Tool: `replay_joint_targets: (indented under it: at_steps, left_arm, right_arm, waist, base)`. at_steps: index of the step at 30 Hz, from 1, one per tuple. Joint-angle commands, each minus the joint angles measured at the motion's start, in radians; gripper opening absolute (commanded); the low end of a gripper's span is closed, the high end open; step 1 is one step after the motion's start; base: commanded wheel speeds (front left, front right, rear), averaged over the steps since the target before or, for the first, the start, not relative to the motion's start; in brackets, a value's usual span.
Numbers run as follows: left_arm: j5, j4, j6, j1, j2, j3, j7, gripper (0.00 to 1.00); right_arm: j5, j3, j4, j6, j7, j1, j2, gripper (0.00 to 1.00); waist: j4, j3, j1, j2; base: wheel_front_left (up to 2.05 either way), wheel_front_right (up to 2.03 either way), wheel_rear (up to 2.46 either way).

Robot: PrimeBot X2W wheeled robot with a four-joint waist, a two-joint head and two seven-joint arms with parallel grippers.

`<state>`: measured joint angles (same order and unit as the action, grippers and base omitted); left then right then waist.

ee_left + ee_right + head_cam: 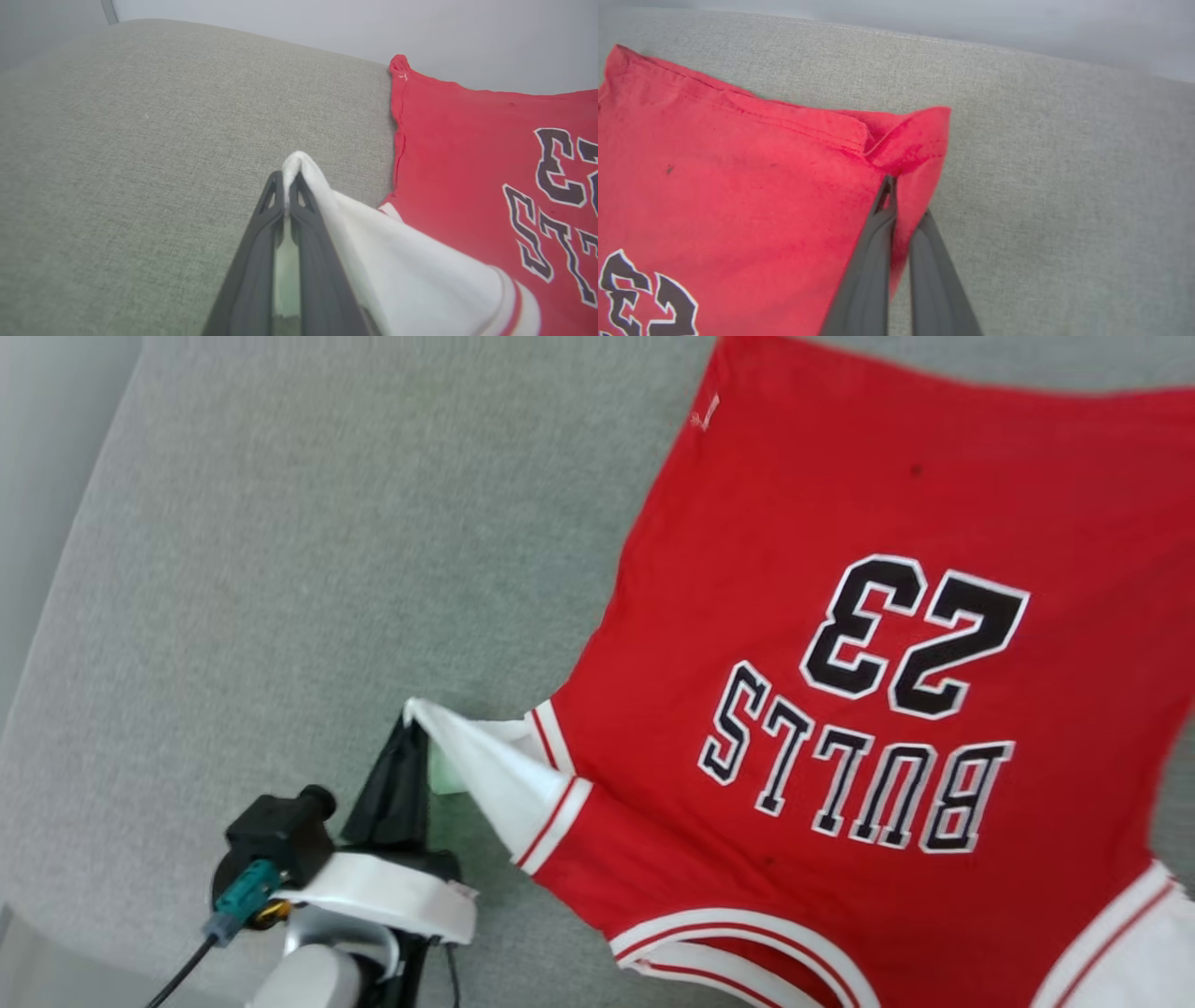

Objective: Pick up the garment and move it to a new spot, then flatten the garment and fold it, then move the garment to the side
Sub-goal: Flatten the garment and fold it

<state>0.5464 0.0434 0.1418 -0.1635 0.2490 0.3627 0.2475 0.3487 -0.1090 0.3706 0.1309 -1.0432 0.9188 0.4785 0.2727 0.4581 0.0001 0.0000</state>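
A padded surface covered in grey-green woven cloth carries everything; its left edge curves away in the head view. 1 thing lies on it: the garment, a red jersey spread print side up on the surface's right part, its black, white-outlined "BULLS 23" reading upside down in the head view. The hem lies toward the far side, the striped collar nearest. Its left white sleeve rises in a peak off the cloth, and the right hem corner is creased and folded.
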Motion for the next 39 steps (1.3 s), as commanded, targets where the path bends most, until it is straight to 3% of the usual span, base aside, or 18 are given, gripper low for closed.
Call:
replay_joint_targets:
  at_steps: [1,5,10,16,21,22,23,24,28,29,34,39]
  left_arm:
    - [0.005,0.003,0.010,0.020,0.016,-0.012,-0.007,0.00]
    - [0.021,0.003,0.035,0.060,0.052,-0.046,-0.029,0.00]
    - [0.040,-0.015,0.065,0.123,0.089,-0.087,-0.052,0.00]
    - [0.062,-0.032,0.097,0.198,0.129,-0.118,-0.095,0.00]
    - [0.072,-0.046,0.113,0.227,0.147,-0.128,-0.125,0.00]
    - [0.074,-0.048,0.115,0.232,0.149,-0.129,-0.129,0.00]
    - [0.077,-0.048,0.115,0.237,0.150,-0.128,-0.136,0.00]
    - [0.078,-0.050,0.122,0.242,0.154,-0.131,-0.138,0.00]
    - [0.082,-0.060,0.131,0.248,0.160,-0.136,-0.149,0.00]
    - [0.082,-0.071,0.139,0.256,0.166,-0.139,-0.157,0.00]
    - [0.073,-0.101,0.148,0.240,0.176,-0.137,-0.171,0.00]
    - [0.052,-0.144,0.154,0.199,0.174,-0.124,-0.168,0.00]
  right_arm:
    - [0.022,0.023,-0.036,0.000,0.001,-0.050,0.031,0.00]
    - [0.081,0.059,-0.125,0.000,0.003,-0.183,0.086,0.00]
    - [0.137,-0.009,-0.206,0.000,-0.028,-0.415,0.107,0.00]
    - [0.150,-0.096,-0.274,0.000,-0.031,-0.734,0.052,0.00]
    - [0.166,-0.140,-0.306,0.000,-0.004,-0.968,-0.060,0.02]
    - [0.174,-0.141,-0.307,0.000,0.002,-1.000,-0.088,0.17]
    - [0.181,-0.148,-0.302,0.000,0.009,-1.029,-0.116,0.48]
    - [0.183,-0.147,-0.300,0.000,0.017,-1.048,-0.133,1.00]
    - [0.188,-0.151,-0.296,0.000,0.078,-1.066,-0.175,1.00]
    - [0.179,-0.147,-0.313,0.000,0.213,-1.033,-0.184,1.00]
    - [0.149,-0.129,-0.309,0.000,0.514,-0.942,-0.167,1.00]
    - [0.183,-0.059,-0.280,0.000,0.718,-0.818,-0.144,1.00]
  waist:
    - [-0.064,-0.074,-0.0001,0.0000]
    - [-0.132,-0.151,-0.0001,0.0000]
    - [-0.220,-0.229,-0.0001,0.0000]
    - [-0.317,-0.288,-0.0001,0.0000]
    - [-0.363,-0.295,-0.0001,0.0000]
    - [-0.372,-0.296,-0.0001,0.0000]
    - [-0.378,-0.296,-0.0001,0.0000]
    - [-0.386,-0.296,-0.0001,0.0000]
    - [-0.405,-0.296,-0.0001,0.0000]
    - [-0.415,-0.295,-0.0001,0.0000]
    - [-0.410,-0.274,-0.0001,0.0000]
    - [-0.381,-0.218,-0.0001,0.0000]
  base:
    - [0.00,0.00,0.00]
    - [0.00,0.00,0.00]
    - [0.00,0.00,0.00]
    - [0.00,0.00,0.00]
    - [0.00,0.00,0.00]
    - [0.00,0.00,0.00]
    - [0.00,0.00,0.00]
    - [0.00,0.00,0.00]
    - [0.00,0.00,0.00]
    - [0.00,0.00,0.00]
    - [0.00,0.00,0.00]
    - [0.00,0.00,0.00]
